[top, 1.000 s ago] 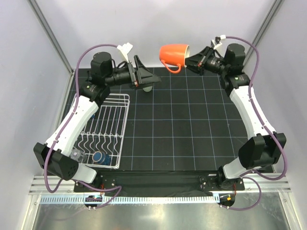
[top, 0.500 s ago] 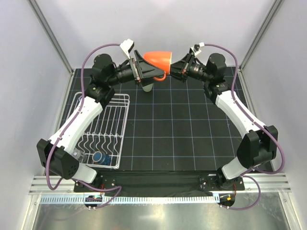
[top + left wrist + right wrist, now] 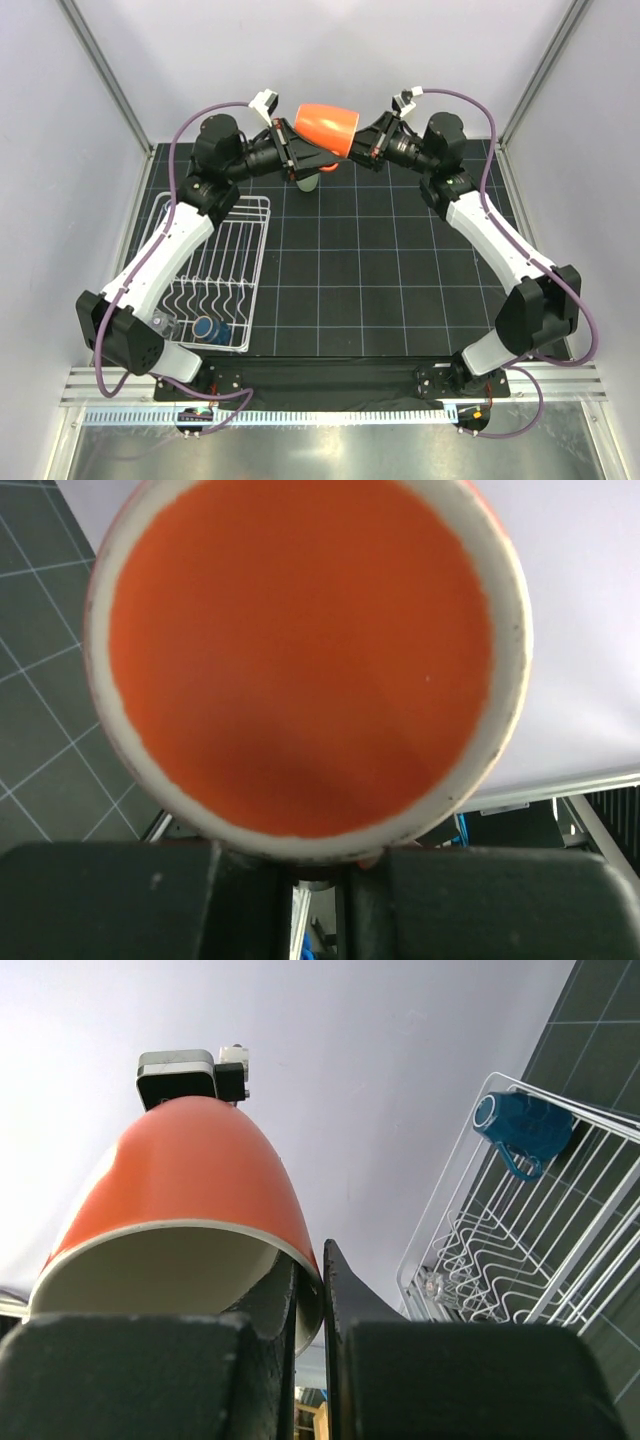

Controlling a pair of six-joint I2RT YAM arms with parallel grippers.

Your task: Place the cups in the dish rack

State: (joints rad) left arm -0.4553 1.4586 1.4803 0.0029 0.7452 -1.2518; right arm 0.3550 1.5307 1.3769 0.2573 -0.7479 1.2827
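The orange mug (image 3: pixel 326 123) hangs in the air above the mat's far edge, held between both arms. My right gripper (image 3: pixel 356 143) is shut on its rim, one finger inside and one outside (image 3: pixel 318 1270). My left gripper (image 3: pixel 311 156) has closed under the mug's base; its jaws (image 3: pixel 320 865) stand nearly together with a bit of orange between them. The mug's base (image 3: pixel 300 650) fills the left wrist view. A pale green tumbler (image 3: pixel 307 182) stands below, partly hidden. The white dish rack (image 3: pixel 225 250) at the left holds a blue mug (image 3: pixel 212 327) and a clear glass (image 3: pixel 163 322).
The black gridded mat (image 3: pixel 380 270) stretches to the right of the rack. White walls and metal posts (image 3: pixel 100 80) close in the back and sides. In the right wrist view the rack (image 3: pixel 440 1185), blue mug (image 3: pixel 525 1125) and glass (image 3: pixel 432 1285) lie far below.
My right arm carried the orange mug leftward to the left gripper. The left gripper, open before, has closed on the mug.
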